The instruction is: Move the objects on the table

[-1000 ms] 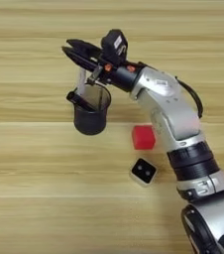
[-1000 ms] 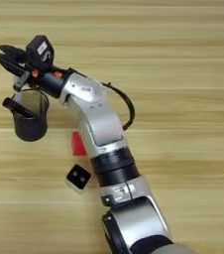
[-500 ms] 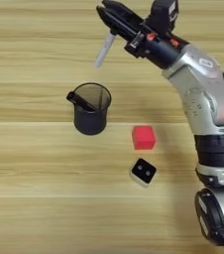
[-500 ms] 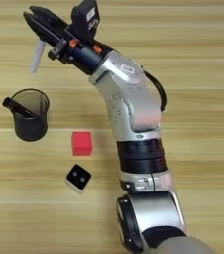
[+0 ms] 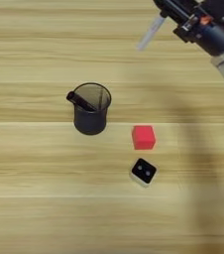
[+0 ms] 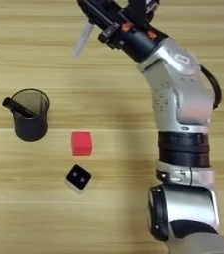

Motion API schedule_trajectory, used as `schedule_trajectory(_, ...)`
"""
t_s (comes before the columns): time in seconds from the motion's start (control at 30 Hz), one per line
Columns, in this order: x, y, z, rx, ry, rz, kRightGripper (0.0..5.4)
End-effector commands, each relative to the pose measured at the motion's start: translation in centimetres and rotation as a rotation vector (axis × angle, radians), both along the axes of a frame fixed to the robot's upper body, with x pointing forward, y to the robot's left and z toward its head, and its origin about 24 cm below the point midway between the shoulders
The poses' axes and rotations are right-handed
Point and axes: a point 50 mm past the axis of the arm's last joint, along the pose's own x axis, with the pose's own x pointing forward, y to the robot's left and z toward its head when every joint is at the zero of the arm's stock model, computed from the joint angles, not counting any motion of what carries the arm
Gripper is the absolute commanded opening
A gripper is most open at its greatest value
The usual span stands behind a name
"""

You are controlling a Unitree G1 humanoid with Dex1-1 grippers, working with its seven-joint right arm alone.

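We carry the pale pen (image 5: 150, 32) pinched in our right gripper (image 6: 95, 18) over the far table (image 5: 29, 208); the marker (image 5: 81, 101) sits in the mesh cup (image 5: 90, 115), left of the untouched red cube (image 5: 143, 137).

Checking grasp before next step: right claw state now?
Right claw: closed on the pale-barrelled pen, held up over the far side of the table, away from the pen cup.
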Motion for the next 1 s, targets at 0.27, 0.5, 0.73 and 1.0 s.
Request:
schedule_trajectory(0.27,1.1,-4.5,-0.8,-0.327,-0.028,-0.030,0.66)
schedule_trajectory(0.5,0.9,-6.0,-4.3,-0.521,0.068,0.041,0.66)
schedule_trajectory(0.73,0.0,-6.2,-6.2,-0.733,0.079,0.097,0.66)
schedule_trajectory(1.0,-1.1,-3.6,-8.2,-0.965,0.011,0.148,0.66)
